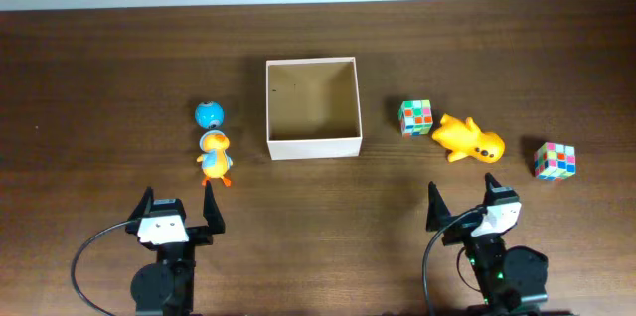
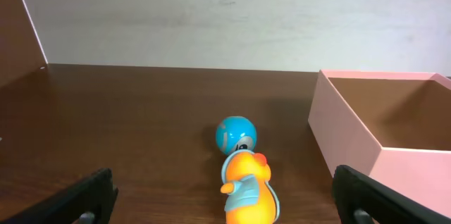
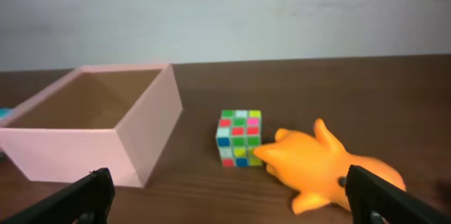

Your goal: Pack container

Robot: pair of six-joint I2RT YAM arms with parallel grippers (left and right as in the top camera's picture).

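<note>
- Container (image 1: pixel 314 145): you will find it upright and open-topped at mid-table (image 1: pixel 99 78), farther out than both claws.
- Left claw (image 1: pixel 179 195): fingers spread apart, clamped on nothing, at the near edge just short of the duck (image 1: pixel 214 155).
- Right claw (image 1: pixel 462 189): fingers spread apart, clamped on nothing, near the orange toy (image 1: pixel 467 138).
- Left of the container: a ball (image 1: pixel 209 114) lies just beyond the duck.
- Right of the container: a cube (image 1: pixel 416 116) sits just beside the orange toy. A second cube (image 1: pixel 555 160) lies farther right.
</note>
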